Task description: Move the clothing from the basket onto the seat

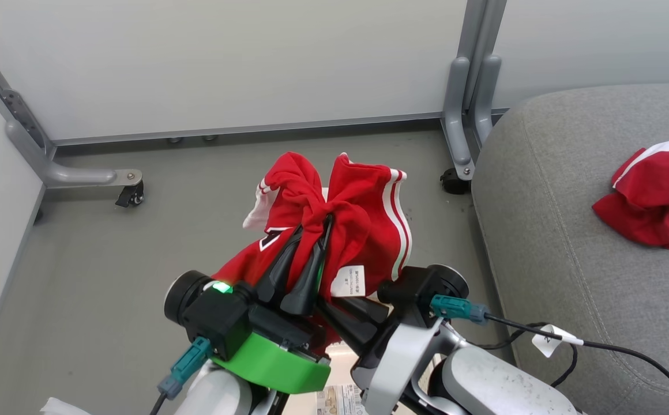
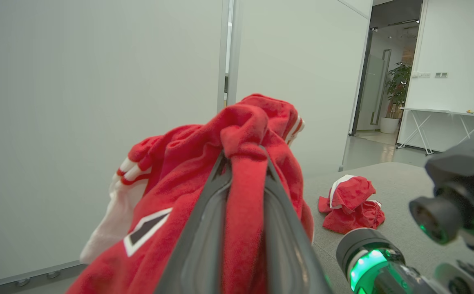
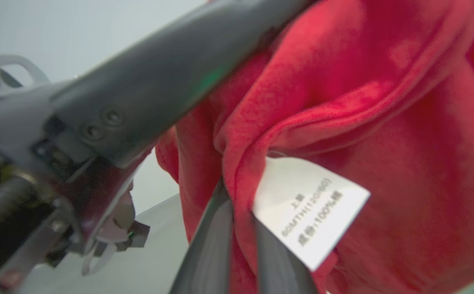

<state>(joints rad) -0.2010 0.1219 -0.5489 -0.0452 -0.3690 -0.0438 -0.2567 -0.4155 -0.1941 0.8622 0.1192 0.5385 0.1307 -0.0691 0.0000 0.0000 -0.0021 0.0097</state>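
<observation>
Left gripper (image 1: 313, 230): clamped on bunched fold of red garment (image 1: 363, 213), cloth spilling over both sides of fingers. Load hangs above grey floor (image 1: 109, 259).

Right gripper (image 3: 241, 204): closed on lower fold, just beside white tag (image 3: 306, 208). I read both arms as sharing one load.

Garment is bunched, with no clear long axis.

Seat (image 1: 542, 242) lies to my right, well apart from load; right arm is nearer it. Other red garment (image 1: 657, 196) already lies on seat, further right.

Judgement: coming move is release by left gripper, while right one keeps hold of garment.

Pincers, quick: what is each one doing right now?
Left pincer: closed on the red garment.
Right pincer: closed on the same garment, near its tag.
</observation>
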